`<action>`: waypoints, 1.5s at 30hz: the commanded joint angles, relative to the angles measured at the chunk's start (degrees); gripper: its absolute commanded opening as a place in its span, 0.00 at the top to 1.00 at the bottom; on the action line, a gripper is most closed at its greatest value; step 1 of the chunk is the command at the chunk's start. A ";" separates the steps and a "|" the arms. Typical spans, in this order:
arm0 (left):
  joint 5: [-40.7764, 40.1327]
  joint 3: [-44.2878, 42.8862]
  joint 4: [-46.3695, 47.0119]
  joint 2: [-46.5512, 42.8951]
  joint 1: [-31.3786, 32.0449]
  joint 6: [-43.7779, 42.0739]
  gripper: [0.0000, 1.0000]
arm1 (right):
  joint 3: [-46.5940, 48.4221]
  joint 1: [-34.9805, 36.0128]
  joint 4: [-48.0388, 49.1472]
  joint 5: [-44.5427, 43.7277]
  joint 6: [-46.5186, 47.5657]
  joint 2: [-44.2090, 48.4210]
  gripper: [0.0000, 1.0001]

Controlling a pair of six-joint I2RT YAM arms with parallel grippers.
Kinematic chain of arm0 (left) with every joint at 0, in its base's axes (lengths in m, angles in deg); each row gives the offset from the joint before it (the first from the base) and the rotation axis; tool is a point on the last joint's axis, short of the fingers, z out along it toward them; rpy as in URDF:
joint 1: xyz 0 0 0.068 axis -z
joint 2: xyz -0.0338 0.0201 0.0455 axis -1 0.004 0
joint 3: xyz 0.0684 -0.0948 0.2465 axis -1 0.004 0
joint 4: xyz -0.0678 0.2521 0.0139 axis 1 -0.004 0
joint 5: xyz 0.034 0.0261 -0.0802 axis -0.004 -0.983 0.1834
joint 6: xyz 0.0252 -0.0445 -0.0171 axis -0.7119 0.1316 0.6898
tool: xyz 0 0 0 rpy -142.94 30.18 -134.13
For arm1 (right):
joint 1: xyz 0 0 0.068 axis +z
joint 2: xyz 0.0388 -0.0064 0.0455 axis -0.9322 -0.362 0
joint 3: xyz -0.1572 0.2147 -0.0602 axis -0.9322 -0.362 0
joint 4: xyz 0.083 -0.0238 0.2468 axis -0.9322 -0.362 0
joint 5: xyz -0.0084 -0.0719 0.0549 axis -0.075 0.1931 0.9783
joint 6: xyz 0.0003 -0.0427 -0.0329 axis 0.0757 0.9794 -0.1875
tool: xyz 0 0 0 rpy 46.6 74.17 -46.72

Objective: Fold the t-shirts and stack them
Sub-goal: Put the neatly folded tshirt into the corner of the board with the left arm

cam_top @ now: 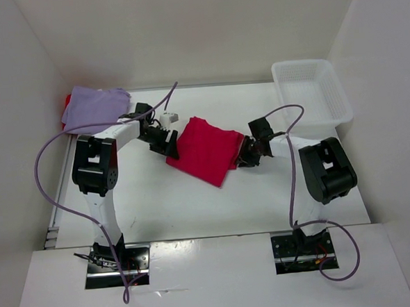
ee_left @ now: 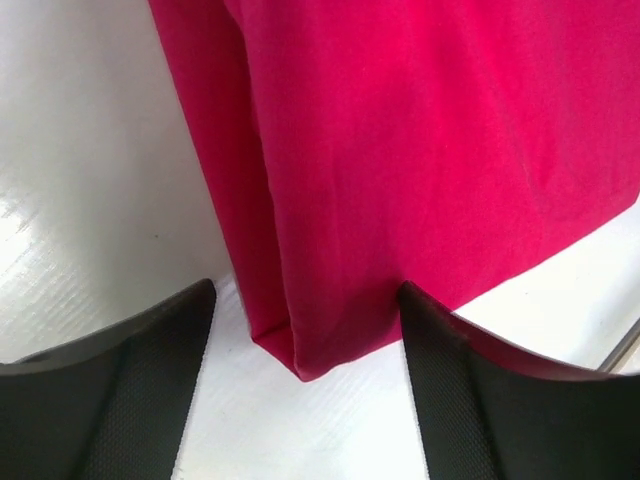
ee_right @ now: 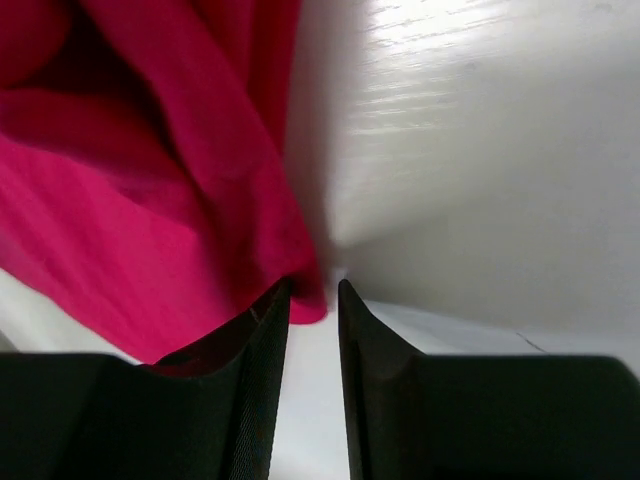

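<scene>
Top external view gives us the layout: the crimson t-shirt point(cam_top: 206, 150) lies folded into a tilted rectangle in the middle of the surface point(cam_top: 194, 203). The left tool point(cam_top: 168, 143) is at its left edge and the right tool point(cam_top: 245, 156) at its right edge, so we judge both arms are placed to tidy or carry the fold from opposite sides. At the far left the lavender t-shirt point(cam_top: 94, 104) lies folded on a red t-shirt point(cam_top: 67, 101), of which only a sliver shows; that looks to us like the stack the crimson one must join. A white bin point(cam_top: 300, 64) stands at the far right, well apart. What this view cannot settle, the wrist views do. From the left wrist we see the left tool released, its fingers point(ee_left: 150, 380) spread wide to either side of the shirt's folded corner, the layers lying flat and unpinched. From the right wrist we see the right tool also released, its fingers point(ee_right: 365, 350) only narrowly parted, with bare surface in the gap and a rumpled hem just beyond the tips. Neither wrist view shows the stack or the bin.
</scene>
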 commanded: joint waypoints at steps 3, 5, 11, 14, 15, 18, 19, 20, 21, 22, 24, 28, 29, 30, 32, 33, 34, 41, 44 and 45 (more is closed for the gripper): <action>3.48 0.19 -0.84 -0.86 -0.11 -1.69 0.33 | 3.21 0.83 2.46 -0.29 -1.06 -4.06 0.68; 4.71 0.19 -1.98 -0.34 -0.11 -2.31 0.39 | 3.21 1.35 1.94 0.40 -1.06 -4.77 0.72; 8.84 1.59 -3.65 0.81 0.42 -4.06 0.60 | -0.03 4.16 3.17 7.78 -2.81 -2.49 1.00; 9.55 2.99 -3.66 0.81 0.42 -4.59 0.64 | -1.09 6.80 3.17 11.21 -4.30 0.66 1.00; 10.16 3.00 -3.66 0.81 0.42 -4.59 0.66 | -1.62 7.68 3.17 11.22 -4.31 1.29 1.00; 10.78 3.00 -3.66 0.81 0.42 -4.59 0.82 | -1.62 9.88 2.55 13.32 -5.63 1.91 1.00; 10.78 3.00 -3.66 0.81 0.42 -4.59 0.86 | -1.62 10.58 2.55 13.85 -5.63 1.91 1.00; 10.78 3.00 -3.66 0.81 0.42 -4.59 0.93 | -1.62 10.59 2.55 13.86 -6.24 2.60 1.00; 10.78 3.00 -4.18 0.81 0.42 -4.59 0.95 | -2.32 10.59 2.55 14.46 -6.24 2.61 1.00; 10.17 3.00 -4.18 0.29 0.42 -4.59 0.95 | -2.85 10.59 2.55 14.47 -6.85 3.57 1.00; 9.12 3.52 -4.18 0.28 -0.11 -4.59 0.95 | -2.85 10.59 2.02 14.47 -7.38 5.94 1.00; 7.10 3.53 -4.18 -0.33 -0.11 -4.59 0.95 | -4.17 11.90 -1.13 13.77 -6.87 5.79 0.90; 5.61 3.53 -4.79 -0.33 -0.11 -4.59 0.95 | -4.17 11.90 -2.01 14.99 -5.03 4.38 0.77; 4.73 2.92 -4.80 -0.33 -0.11 -4.59 0.95 | -3.56 11.90 -4.28 15.00 -4.06 2.19 0.65; 2.62 2.91 -6.29 -0.86 -0.11 -4.59 0.94 | -2.94 11.90 -6.49 14.39 -2.73 2.69 0.54; 2.61 2.91 -6.82 -0.86 -0.11 -4.59 0.92 | -2.94 11.90 -8.68 13.16 -2.12 4.87 0.52; 2.61 2.91 -7.52 -1.38 -0.11 -5.20 0.92 | -2.94 11.90 -9.83 12.11 -2.11 6.03 0.52; 0.59 5.11 -8.05 -3.05 -0.11 -5.74 0.83 | -0.58 8.83 -14.58 9.11 -1.06 11.31 0.49; -1.60 5.64 -8.57 -3.59 -0.11 -5.13 0.82 | -0.04 8.30 -15.47 7.18 -2.37 13.24 0.29; -2.22 5.64 -8.58 -4.20 -0.11 -5.12 0.82 | -0.04 8.30 -14.51 6.57 -3.68 13.25 0.27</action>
